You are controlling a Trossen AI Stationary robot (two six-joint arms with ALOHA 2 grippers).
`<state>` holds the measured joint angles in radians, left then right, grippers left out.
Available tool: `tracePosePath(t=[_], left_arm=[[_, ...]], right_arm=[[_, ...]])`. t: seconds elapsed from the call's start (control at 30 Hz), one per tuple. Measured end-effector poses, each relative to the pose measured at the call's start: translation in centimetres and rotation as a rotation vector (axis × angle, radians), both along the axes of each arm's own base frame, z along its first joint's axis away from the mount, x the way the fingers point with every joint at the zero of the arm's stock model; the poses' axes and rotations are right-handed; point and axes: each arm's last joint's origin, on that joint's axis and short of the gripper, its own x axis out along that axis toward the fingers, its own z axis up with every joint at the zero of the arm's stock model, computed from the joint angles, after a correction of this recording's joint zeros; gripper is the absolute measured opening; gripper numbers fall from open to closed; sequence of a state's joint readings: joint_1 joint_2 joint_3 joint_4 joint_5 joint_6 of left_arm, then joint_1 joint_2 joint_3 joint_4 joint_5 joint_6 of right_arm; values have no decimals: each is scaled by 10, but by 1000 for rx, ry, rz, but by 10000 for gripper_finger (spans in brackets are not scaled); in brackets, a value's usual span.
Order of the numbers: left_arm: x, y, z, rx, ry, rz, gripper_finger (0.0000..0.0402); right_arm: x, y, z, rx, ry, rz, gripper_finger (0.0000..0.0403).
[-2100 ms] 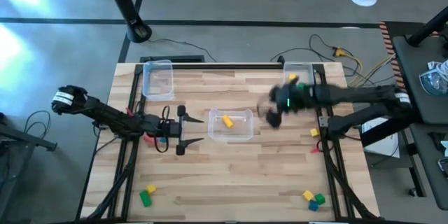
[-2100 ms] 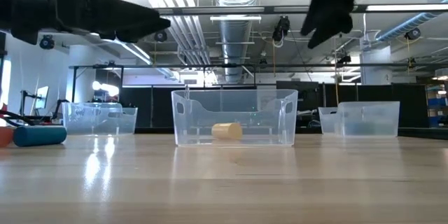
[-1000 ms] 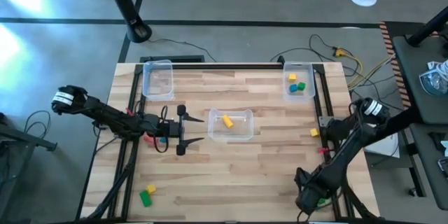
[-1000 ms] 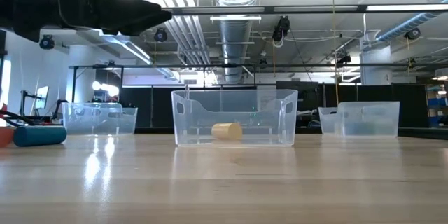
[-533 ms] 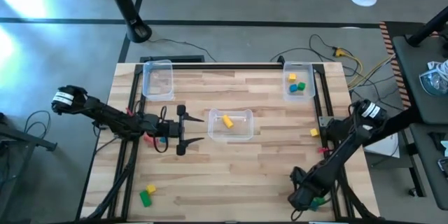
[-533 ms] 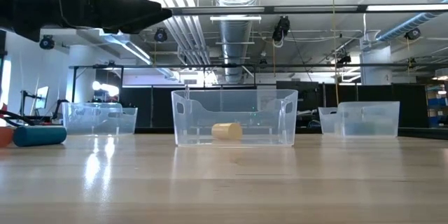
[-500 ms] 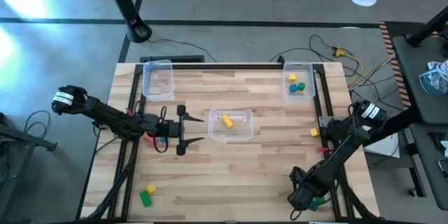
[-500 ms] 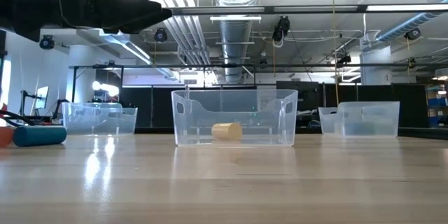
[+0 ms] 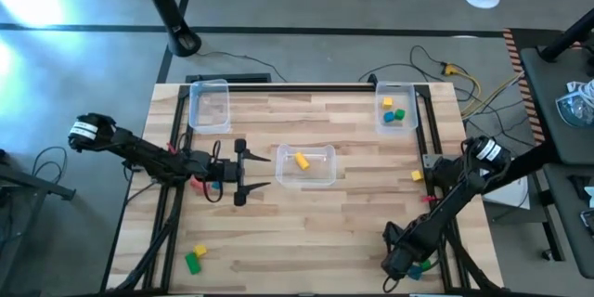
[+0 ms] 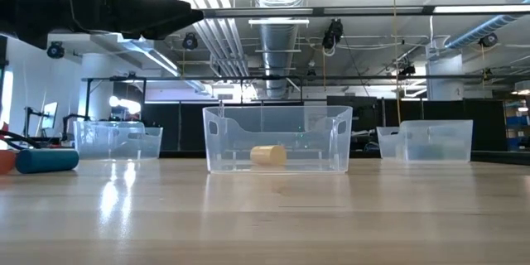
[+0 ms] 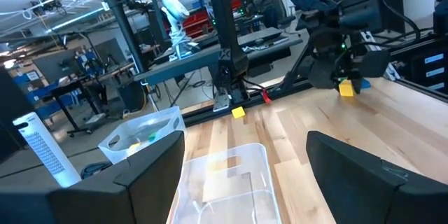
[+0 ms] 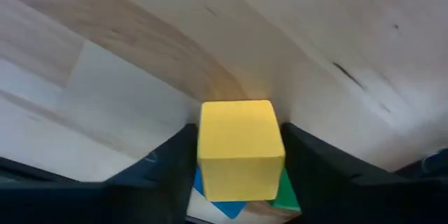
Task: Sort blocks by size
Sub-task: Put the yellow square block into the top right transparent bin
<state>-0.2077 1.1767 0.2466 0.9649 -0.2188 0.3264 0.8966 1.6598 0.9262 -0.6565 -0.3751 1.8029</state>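
Note:
In the right wrist view, a yellow cube block (image 12: 241, 145) sits between the fingers of my right gripper (image 9: 397, 260) at the table's near right corner, with a blue block (image 12: 217, 199) and a green block (image 12: 285, 194) right behind it. My left gripper (image 9: 264, 173) hovers open over the table's left half, next to the middle bin (image 9: 306, 178), with nothing between its fingers. Other blocks lie loose: a green and yellow pair (image 9: 195, 258) near left, a yellow one (image 9: 417, 175) at the right edge. My right gripper pinches the yellow cube by two opposite side faces (image 12: 204, 147) between its two fingers, which come from above and point down. The cube sits level in the hold. Whether it is clear of the blue and green blocks under it, I cannot tell.
Three clear bins stand on the table: one at far left (image 9: 209, 104), the middle one holding a yellow block (image 9: 302, 160), one at far right (image 9: 396, 97) holding several blocks. A red and a blue block (image 9: 210, 184) lie under my left arm. Metal frame rails run along both sides.
My right gripper has edged a little toward the table's left at the near right corner. My left arm has kept still.

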Motion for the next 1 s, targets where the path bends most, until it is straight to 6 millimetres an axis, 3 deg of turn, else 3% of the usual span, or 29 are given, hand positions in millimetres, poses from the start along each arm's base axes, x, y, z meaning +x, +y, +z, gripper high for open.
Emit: tracePosePath(t=[0.13,0.23,0.33,0.5,0.67,0.87,1.0], left_arm=[[0,0,0,-28,0,-2,286],[0,-4,0,-110,-1,-20,286],[-2,-15,1,-142,0,-76,286],[-10,-41,-2,-172,33,-203,286],[-12,-62,-13,-205,66,-292,286],[-7,-71,-28,-296,100,-312,286],[-5,-71,-31,-337,96,-268,286]], right_arm=[[2,-6,16,49,-18,55,124],[7,-19,49,42,-113,77,125],[10,-45,84,-125,-300,81,125],[17,-108,124,-523,-606,82,125],[27,-184,136,-884,-562,49,125],[31,-275,138,-987,-349,67,125],[27,-327,134,-934,-279,88,125]])
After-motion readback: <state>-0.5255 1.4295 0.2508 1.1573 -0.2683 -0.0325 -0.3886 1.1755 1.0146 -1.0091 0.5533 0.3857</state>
